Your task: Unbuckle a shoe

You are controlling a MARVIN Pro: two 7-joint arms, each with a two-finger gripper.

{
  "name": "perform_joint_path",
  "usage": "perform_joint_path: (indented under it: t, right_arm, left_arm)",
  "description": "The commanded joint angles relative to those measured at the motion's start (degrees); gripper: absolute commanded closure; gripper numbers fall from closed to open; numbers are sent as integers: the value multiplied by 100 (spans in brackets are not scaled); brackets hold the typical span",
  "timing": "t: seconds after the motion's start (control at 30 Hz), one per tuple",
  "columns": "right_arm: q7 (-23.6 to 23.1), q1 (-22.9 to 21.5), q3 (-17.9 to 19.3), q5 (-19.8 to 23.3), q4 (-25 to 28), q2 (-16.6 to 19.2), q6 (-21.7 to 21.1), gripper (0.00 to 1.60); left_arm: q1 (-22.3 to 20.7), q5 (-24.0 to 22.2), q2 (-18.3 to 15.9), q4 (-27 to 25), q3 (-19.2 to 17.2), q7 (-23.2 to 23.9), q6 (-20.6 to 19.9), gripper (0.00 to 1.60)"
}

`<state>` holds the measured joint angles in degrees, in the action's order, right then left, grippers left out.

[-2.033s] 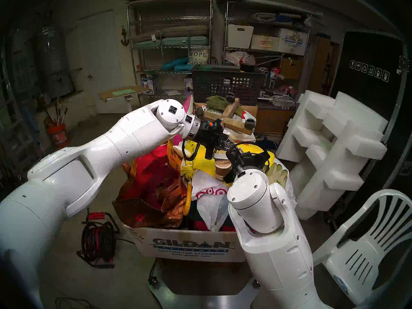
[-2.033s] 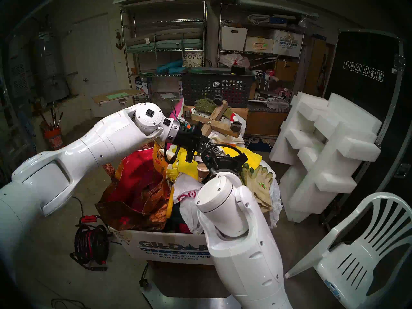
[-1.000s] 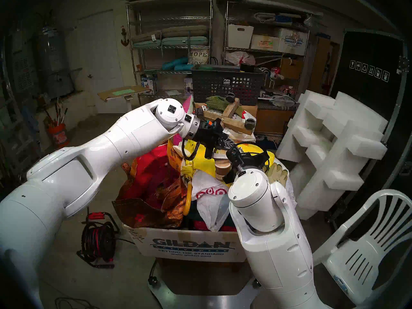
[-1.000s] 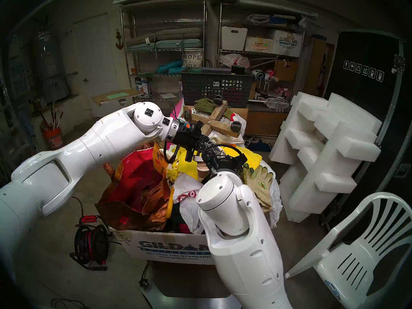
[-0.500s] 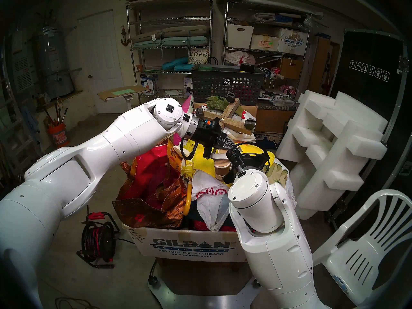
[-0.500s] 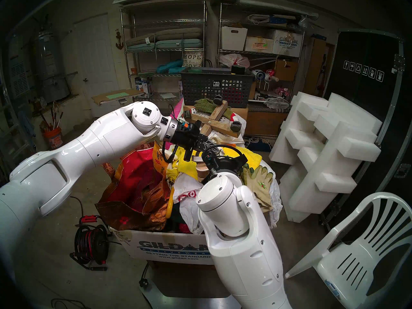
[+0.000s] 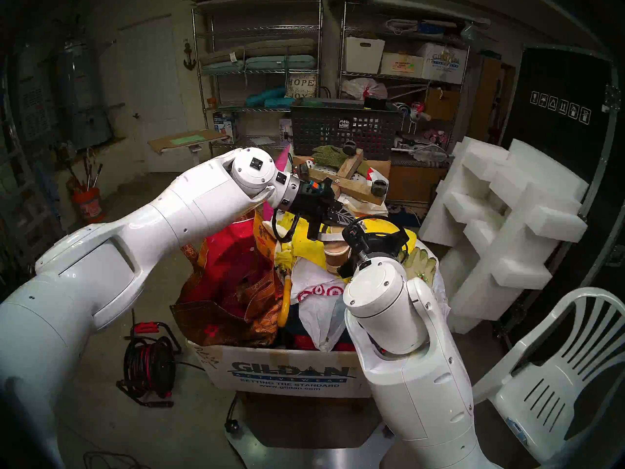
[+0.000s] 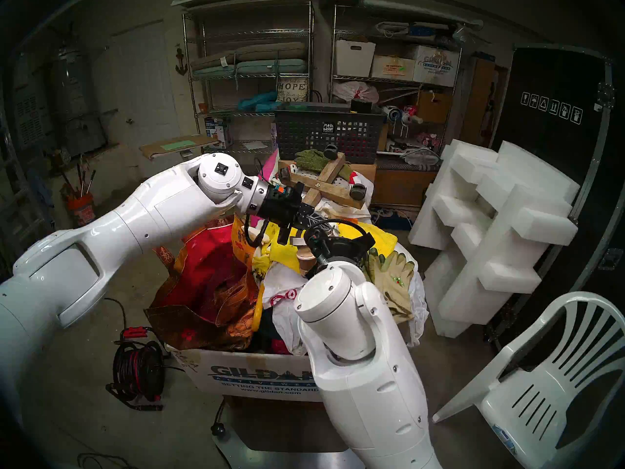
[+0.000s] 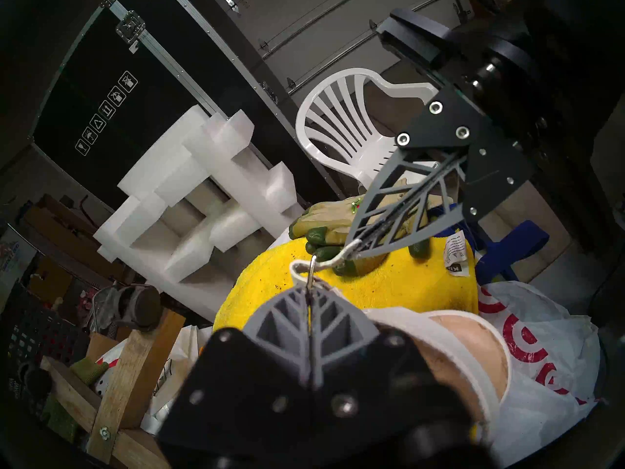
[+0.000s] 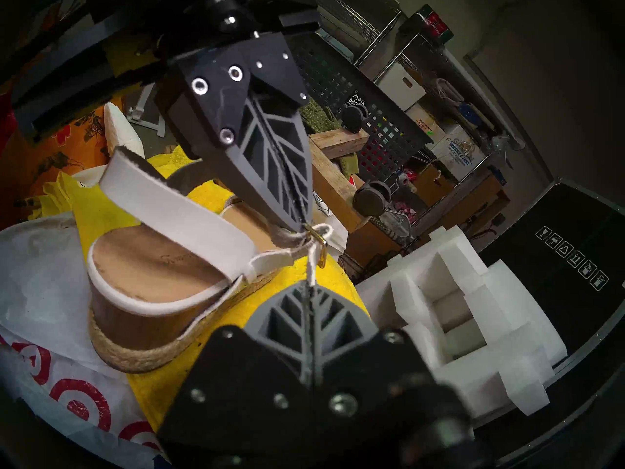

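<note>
garage storage room, dim, wire shelving (image 7: 257,69) along the back wall with cushions and boxes. black flight case (image 7: 558,113) at right, white foam blocks (image 7: 500,228) leaning against it, white plastic chair (image 7: 554,373) at lower right. cable reel (image 7: 148,363) on the floor at left.

centre: gildan cardboard box (image 7: 287,373), overfilled. red and orange bags (image 7: 233,275) fill its left side, white target bag (image 7: 318,295) near the front edge, yellow towel (image 9: 365,289) heaped at the back right, work gloves (image 8: 392,275) at the right edge. wooden caster frame (image 7: 351,180) and dark mesh basket (image 7: 341,130) behind the box.

the shoe (image 10: 152,289): wedge sandal, sits on the yellow towel at the back of the pile, heel toward the target bag. cream insole, brown wedge, jute trim, wide white strap arched over it.

left gripper (image 10: 301,226) comes in from the left, fingers pressed together at the gold buckle (image 10: 319,246), clamped on the thin ankle strap (image 10: 270,260) just there.

right gripper (image 10: 309,289) comes from the near side, fingers together, pinching the loose strap tail (image 9: 338,260) that runs through the buckle. the two gripper tips are close, with the buckle between them. strap tail curves slack between buckle and right fingers.
</note>
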<state>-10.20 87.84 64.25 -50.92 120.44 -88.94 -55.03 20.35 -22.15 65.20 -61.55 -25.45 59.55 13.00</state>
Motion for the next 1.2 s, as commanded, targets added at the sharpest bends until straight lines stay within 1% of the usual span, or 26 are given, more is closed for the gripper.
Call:
perform_joint_path:
  t: [0.0, 0.33, 0.67, 1.17]
  right_arm:
    - [88, -199, -35, -46, 32, -70, 3, 160]
    - [169, -354, -63, -38, -140, -137, 3, 160]
    - [258, -513, -15, -17, -300, -234, 3, 160]
    - [464, -621, 30, 158, -463, -300, 3, 160]
  left_arm:
    - [-101, -71, 12, -93, -99, -1, -4, 160]
    - [-92, -73, -25, -116, -98, -16, -7, 160]
    - [-85, -76, -46, -81, -90, -15, 22, 160]
    - [-85, -99, -69, -53, -89, -8, 48, 160]
